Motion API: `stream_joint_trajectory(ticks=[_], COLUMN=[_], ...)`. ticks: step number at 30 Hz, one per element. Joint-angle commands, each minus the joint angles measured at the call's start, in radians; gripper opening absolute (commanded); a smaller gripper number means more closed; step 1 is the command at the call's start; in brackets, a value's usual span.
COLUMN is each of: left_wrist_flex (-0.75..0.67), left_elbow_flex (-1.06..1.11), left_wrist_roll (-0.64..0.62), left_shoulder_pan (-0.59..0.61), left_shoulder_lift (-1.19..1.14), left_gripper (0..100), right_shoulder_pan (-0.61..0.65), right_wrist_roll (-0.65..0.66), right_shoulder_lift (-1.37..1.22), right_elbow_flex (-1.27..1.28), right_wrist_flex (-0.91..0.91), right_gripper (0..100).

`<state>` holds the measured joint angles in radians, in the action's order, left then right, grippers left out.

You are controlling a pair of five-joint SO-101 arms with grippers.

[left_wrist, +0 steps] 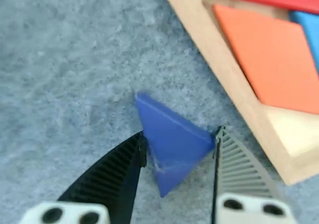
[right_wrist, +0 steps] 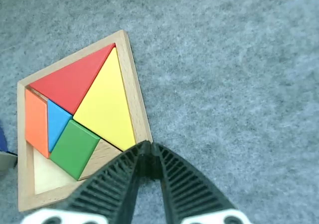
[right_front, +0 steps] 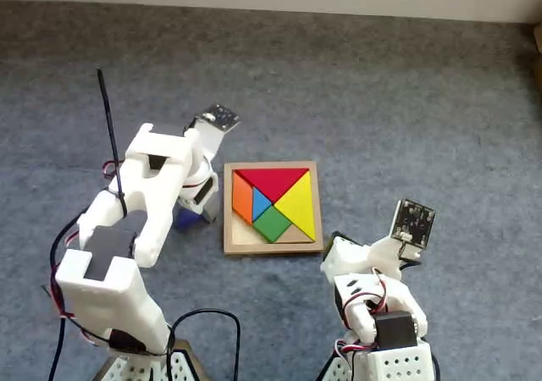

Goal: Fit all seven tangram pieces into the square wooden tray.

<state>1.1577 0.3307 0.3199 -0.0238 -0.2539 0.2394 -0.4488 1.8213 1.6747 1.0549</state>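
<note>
Left gripper (left_wrist: 180, 135), lower centre, pinches a dark blue wooden triangle (left_wrist: 169, 149) beside the square wooden tray (left_wrist: 219, 59), likely bound for its bare corner; right gripper (right_wrist: 149, 152) sits closed, empty.

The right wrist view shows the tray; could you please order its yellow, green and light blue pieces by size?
Largest to smallest:
1. yellow triangle
2. green square
3. light blue triangle

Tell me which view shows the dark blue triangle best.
The left wrist view: the dark blue triangle shows whole between the fingers of the left gripper. The high view gives a sliver under the left arm; the right wrist view, a sliver at its edge.
</note>
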Motion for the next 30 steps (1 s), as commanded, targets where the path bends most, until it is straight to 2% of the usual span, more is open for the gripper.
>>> stream_joint_trajectory(ticks=[1, 9, 13, 18, 22, 30], left_wrist_flex=[0.031, 0.069, 0.130, 0.216, 0.222, 0.218], left_elbow_flex=[0.002, 0.008, 0.010, 0.010, 0.010, 0.062], left_wrist_roll=[0.000, 0.003, 0.084, 0.193, 0.322, 0.793], left_shoulder_pan=[-0.021, -0.019, -0.028, -0.094, -0.157, -0.305], left_shoulder_lift=[0.015, 0.077, 0.203, 0.331, 0.344, 0.346], left_gripper=[19, 19, 19, 19, 19, 19], right_shoulder_pan=[-0.013, -0.013, -0.013, -0.013, -0.013, -0.013], right_wrist_roll=[0.008, 0.008, 0.008, 0.008, 0.008, 0.008], right_shoulder_lift=[0.015, 0.015, 0.015, 0.015, 0.015, 0.015], right_elbow_flex=[0.104, 0.104, 0.104, 0.104, 0.104, 0.104], right_wrist_flex=[-0.018, -0.018, -0.018, -0.018, -0.018, -0.018], right_gripper=[0.5, 0.5, 0.5, 0.5, 0.5, 0.5])
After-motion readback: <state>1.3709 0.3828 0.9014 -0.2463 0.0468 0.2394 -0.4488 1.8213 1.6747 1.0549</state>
